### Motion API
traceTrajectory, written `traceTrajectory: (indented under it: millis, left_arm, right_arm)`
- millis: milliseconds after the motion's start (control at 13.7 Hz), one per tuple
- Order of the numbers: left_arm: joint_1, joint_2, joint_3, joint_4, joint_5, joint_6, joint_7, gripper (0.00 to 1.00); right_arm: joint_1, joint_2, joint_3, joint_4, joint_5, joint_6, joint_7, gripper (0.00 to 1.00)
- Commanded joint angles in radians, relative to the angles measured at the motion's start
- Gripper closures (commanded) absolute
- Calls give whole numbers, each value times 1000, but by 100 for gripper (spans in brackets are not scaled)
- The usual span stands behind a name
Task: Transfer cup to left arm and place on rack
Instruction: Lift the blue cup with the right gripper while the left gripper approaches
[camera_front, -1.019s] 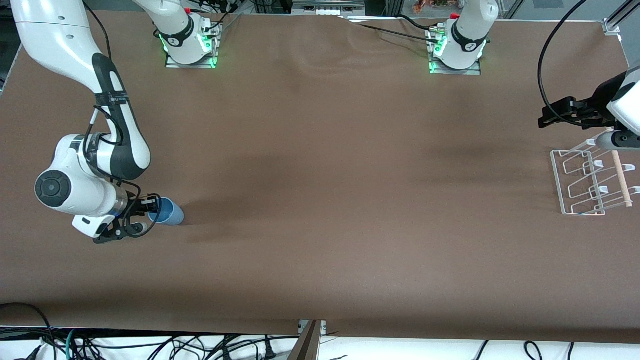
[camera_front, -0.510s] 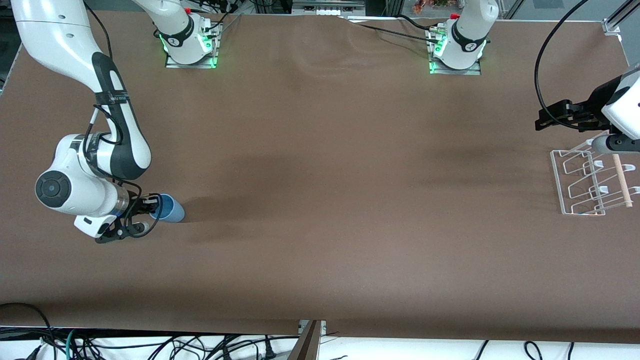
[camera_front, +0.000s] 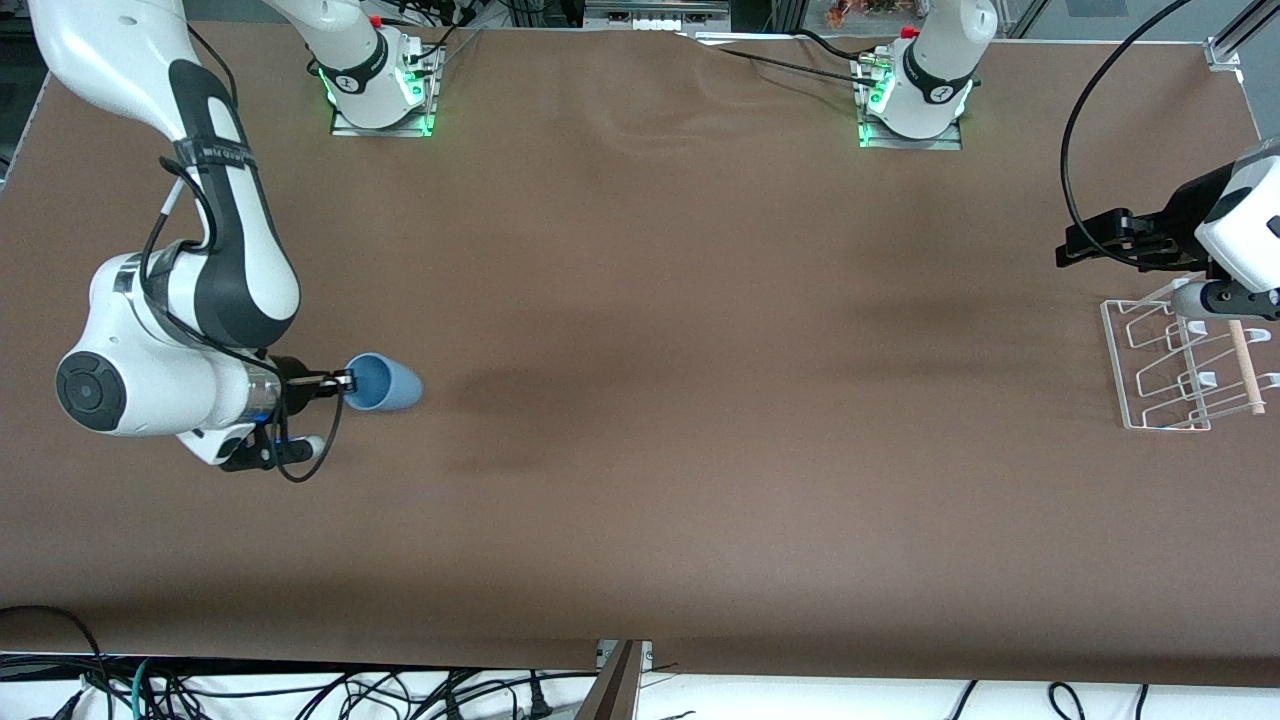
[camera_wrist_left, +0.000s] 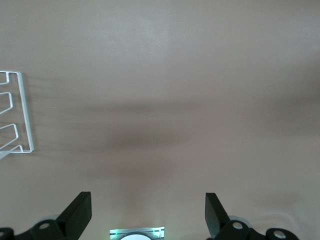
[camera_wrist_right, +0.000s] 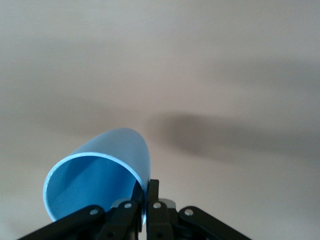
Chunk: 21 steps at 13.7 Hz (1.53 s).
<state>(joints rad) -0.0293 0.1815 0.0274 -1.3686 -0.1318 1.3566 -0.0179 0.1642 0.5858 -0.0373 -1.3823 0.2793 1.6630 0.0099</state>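
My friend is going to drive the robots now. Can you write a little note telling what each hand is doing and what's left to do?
Right gripper: shut on the rim of the cup, holding it tilted above the table at the right arm's end.
Left gripper: open and empty, over the table beside the rack; this arm waits.
Rack: at the left arm's end, no cup on it.
Done: cup gripped and lifted.
Left: pass the cup to the left gripper, then set it on the rack.
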Motion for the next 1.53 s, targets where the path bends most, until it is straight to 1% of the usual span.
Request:
traceTrajectory:
  millis: [0,146,291,364,510,582,728,801,874,1019,1092,1238,1383,1456]
  left_arm:
    - [19,10,0,11,-78,-10,167,0]
    - [40,19,0,-9,-152,-8,367,0]
    - [39,22,0,-36,-196,-8,551,0]
    - [29,32,0,-43,-198,-7,673,0]
    - [22,67,-6,-44,-200,-5,920,0]
    - [11,87,-7,-46,-216,-2,994,0]
    - [-9,96,-15,-87,-265,53,1053,0]
    - [-9,96,-39,-111,-293,90,1088,0]
    - [-11,96,-49,-135,-308,132,1146,0]
    - [-9,93,-107,-150,-310,186,1251,0]
    - [-11,95,-113,-152,-318,194,1256,0]
    - [-11,95,-158,-159,-373,217,1254,0]
    - [-14,95,-216,-172,-384,269,1244,0]
    - [-15,95,-230,-184,-385,291,1239,0]
  right_arm:
    - [32,-4,7,42,118,-98,180,100]
    - [72,-9,13,42,246,-156,351,100]
    - [103,-18,31,43,363,-169,523,100]
    - [104,-20,54,43,420,-167,623,100]
    - [106,-18,118,57,506,-154,816,100]
    - [109,-18,144,66,546,-146,903,100]
    - [110,-18,184,72,641,-106,1040,100]
    - [110,-18,201,72,690,-85,1108,100]
    - [110,-17,208,72,730,-62,1171,100]
    - [136,-15,212,72,771,-19,1272,100]
    - [146,-17,214,72,790,13,1333,100]
    - [158,-17,223,74,860,78,1436,100]
    - [164,-17,228,74,885,122,1492,100]
    - [176,-17,228,75,897,141,1509,100]
